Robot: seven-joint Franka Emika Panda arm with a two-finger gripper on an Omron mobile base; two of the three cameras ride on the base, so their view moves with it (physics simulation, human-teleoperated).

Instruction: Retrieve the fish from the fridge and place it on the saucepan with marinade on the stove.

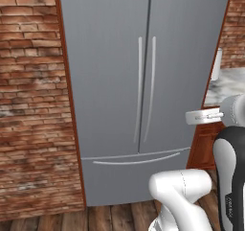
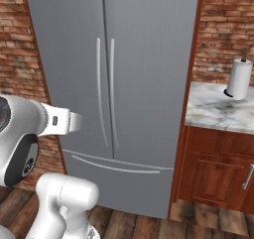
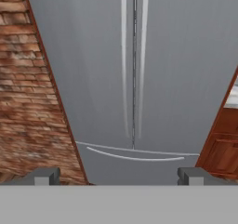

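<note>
The tall grey fridge (image 1: 110, 81) stands straight ahead with both doors shut. Its two long vertical handles (image 1: 145, 88) meet at the centre seam, and the bottom drawer (image 1: 134, 177) is shut too. The same fridge (image 2: 149, 59) takes up most of the right base view, and in the hand view the fridge (image 3: 181, 79) faces me squarely. My gripper (image 3: 118, 176) is open with nothing between its fingertips (image 3: 46, 176), and it hangs some way in front of the doors at door-handle height. The fish is hidden behind the shut doors. The saucepan, marinade and stove are out of view.
A red brick wall (image 1: 28, 105) runs along the fridge's left side. To its right are a marble counter (image 2: 218, 109) with a paper towel roll (image 2: 239, 79) and a wooden cabinet (image 2: 213, 168) below. Wooden floor (image 1: 110, 218) lies in front.
</note>
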